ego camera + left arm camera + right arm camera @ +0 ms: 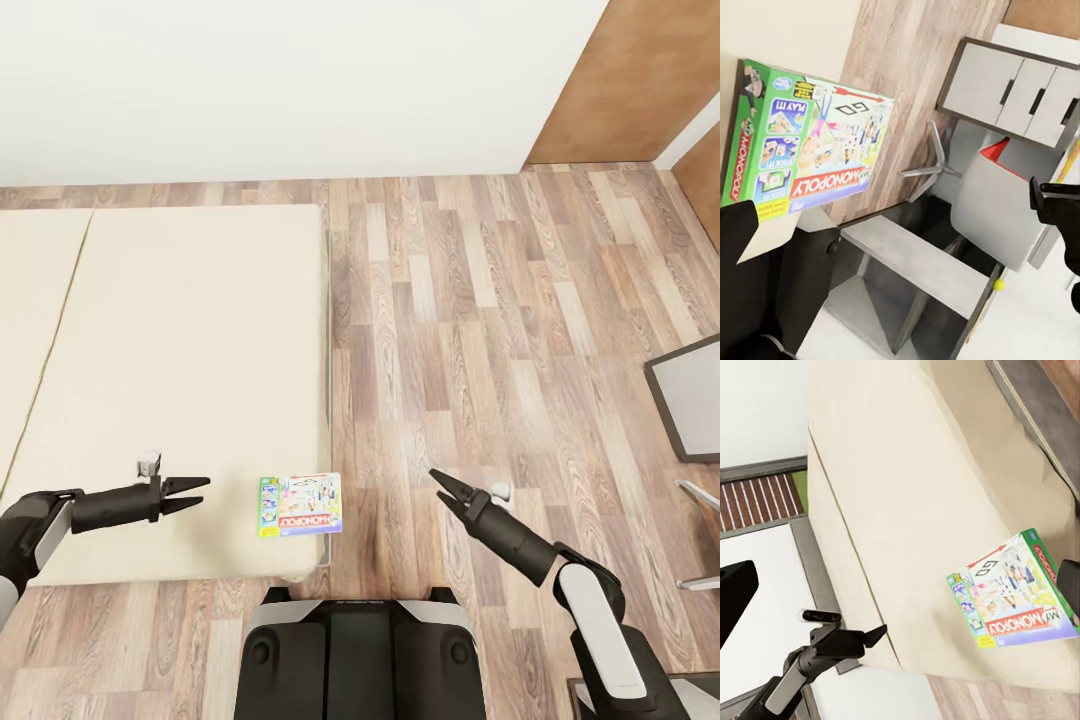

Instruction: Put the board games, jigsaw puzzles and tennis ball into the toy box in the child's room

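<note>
One board game [300, 505] lay flat near the bed's [190, 380] front corner, between both arms. Left gripper [188, 493] hovered just beside it over the sheet, fingers apart and empty. Right gripper [443, 484] hung over the wood floor [480, 330], fingers also apart.

The board game box [808, 142] lying on the bed [180, 330] carries the printed title "MY MONOPOLY" in white letters on a red band. A "GO" square with an arrow is printed on the cover artwork. Smaller panels on the cover's green border read "PLAY IT" and "STICK IT".
</note>
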### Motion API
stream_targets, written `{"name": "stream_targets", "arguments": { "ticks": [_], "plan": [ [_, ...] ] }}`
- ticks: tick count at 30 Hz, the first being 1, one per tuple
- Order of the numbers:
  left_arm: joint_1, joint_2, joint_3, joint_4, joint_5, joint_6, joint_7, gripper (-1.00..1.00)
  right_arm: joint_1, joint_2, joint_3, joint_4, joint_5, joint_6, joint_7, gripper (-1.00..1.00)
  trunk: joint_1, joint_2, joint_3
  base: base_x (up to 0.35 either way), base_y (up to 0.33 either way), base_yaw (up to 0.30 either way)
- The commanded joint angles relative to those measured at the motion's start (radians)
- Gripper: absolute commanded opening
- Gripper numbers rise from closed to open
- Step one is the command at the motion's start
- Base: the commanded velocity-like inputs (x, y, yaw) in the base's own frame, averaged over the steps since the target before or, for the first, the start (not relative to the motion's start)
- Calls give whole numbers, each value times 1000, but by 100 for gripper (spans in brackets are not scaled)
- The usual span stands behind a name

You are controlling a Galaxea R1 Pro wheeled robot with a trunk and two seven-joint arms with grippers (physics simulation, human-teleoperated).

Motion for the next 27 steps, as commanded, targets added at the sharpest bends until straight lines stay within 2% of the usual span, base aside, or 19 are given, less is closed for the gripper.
{"name": "stream_targets", "arguments": {
  "ticks": [1,8,27],
  "plan": [
    [0,1,0,0,2,11,-2,100,0,0,-2,0,-1,6,2,100,1,-1,-1,0,0,0],
    [0,2,1,0,2,14,-2,100,0,0,-4,0,-1,6,3,100,1,-1,2,0,0,0],
    [0,-1,-1,0,0,14,-1,100,0,2,-5,1,1,4,2,100,1,-1,31,0,0,0]
  ]
}}
